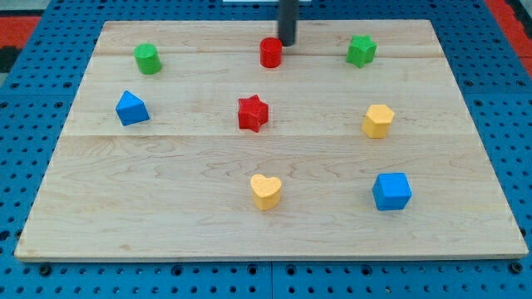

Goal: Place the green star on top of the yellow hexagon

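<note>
The green star [361, 51] lies near the board's top right. The yellow hexagon [378, 120] lies below it, at the right of the board's middle. My tip [287, 43] is at the top centre, just right of and above the red cylinder [271, 52], close to it. The tip is well to the left of the green star and apart from it.
A green cylinder [148, 59] is at the top left, a blue block [131, 109] at the left, a red star [252, 113] in the middle, a yellow heart [266, 191] at the bottom centre, a blue cube [391, 191] at the bottom right. The wooden board [166, 208] lies on a blue pegboard.
</note>
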Available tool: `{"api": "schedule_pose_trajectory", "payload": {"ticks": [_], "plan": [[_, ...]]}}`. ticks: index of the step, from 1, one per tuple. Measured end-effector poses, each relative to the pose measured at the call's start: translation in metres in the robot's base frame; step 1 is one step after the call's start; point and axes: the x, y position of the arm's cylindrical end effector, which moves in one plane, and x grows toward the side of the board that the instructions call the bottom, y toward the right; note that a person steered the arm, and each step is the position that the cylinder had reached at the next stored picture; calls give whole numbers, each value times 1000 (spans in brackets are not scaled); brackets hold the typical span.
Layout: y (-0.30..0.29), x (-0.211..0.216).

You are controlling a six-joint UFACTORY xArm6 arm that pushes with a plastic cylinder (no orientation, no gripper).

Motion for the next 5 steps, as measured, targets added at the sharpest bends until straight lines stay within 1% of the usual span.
{"api": "schedule_pose_trajectory", "payload": {"ticks": [1,2,3,4,5], "plan": [[-33,43],[-36,105],[-22,91],[46,63],[74,31]]}}
